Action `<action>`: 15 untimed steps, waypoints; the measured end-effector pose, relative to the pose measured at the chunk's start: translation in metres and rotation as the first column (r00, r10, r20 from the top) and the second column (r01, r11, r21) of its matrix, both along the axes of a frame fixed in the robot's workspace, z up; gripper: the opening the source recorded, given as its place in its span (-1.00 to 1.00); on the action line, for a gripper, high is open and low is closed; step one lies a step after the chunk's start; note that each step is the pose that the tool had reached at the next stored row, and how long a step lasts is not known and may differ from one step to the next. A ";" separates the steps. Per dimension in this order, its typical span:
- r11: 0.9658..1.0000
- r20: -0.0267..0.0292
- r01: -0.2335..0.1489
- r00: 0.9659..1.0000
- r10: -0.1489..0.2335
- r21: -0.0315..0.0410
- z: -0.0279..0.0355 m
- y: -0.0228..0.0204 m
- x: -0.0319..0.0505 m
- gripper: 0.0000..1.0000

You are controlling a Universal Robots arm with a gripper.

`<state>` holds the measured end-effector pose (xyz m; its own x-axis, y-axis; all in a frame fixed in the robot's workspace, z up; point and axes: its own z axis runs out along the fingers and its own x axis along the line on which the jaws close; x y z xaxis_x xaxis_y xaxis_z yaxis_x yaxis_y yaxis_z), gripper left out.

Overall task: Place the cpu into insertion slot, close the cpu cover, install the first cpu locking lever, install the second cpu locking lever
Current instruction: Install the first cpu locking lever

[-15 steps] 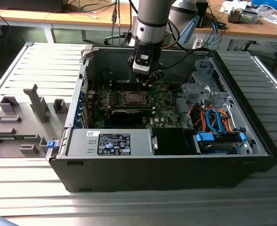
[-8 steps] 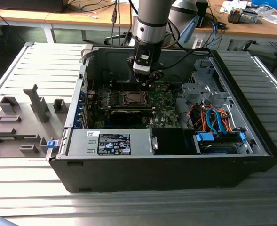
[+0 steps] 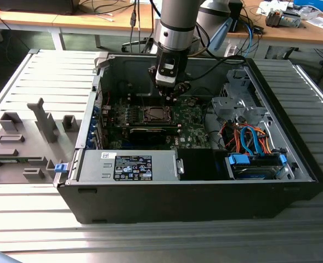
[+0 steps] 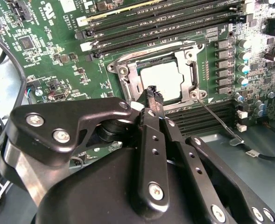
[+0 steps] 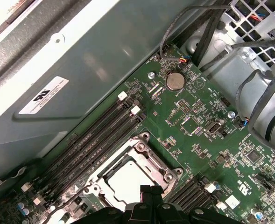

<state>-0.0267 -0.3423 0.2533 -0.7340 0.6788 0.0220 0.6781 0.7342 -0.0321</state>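
Note:
The cpu [image 4: 161, 80] lies flat in the insertion slot [image 3: 154, 114] on the green board, its silver-grey top showing. The cpu cover [image 4: 128, 79] lies down around it as a silver frame, also seen in the first wrist view [image 5: 149, 158] around the cpu [image 5: 125, 181]. A thin wire locking lever [image 4: 217, 119] sticks out from the socket's corner over the memory slots. My gripper [image 4: 153, 95] hangs just above the socket's edge, its black fingers together with nothing between them. In the exterior view the gripper [image 3: 168, 92] is inside the case, right behind the socket.
The open computer case [image 3: 293, 164] walls in the board on all sides. Long memory slots [image 5: 97, 135] run beside the socket. A black card [image 3: 150, 131] stands in front of it. Cables and a drive cage [image 3: 249, 137] fill the exterior view's right. Grey fixtures [image 3: 18, 142] stand on the table outside.

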 end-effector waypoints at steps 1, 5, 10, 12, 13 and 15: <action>1.000 0.000 -0.002 1.000 0.002 0.000 0.0000 0.0000 0.0000 -0.79; 1.000 0.000 -0.008 1.000 0.008 0.000 0.0000 0.0000 0.0000 -0.79; 1.000 0.000 -0.022 1.000 0.022 0.000 0.0000 0.0000 0.0000 -0.79; 1.000 0.000 -0.024 1.000 0.024 0.000 0.0000 0.0000 0.0000 -0.79; 1.000 0.000 -0.025 1.000 0.025 0.000 0.0000 0.0000 0.0000 -0.79; 1.000 0.000 -0.028 1.000 0.028 0.000 0.0000 0.0000 0.0000 -0.79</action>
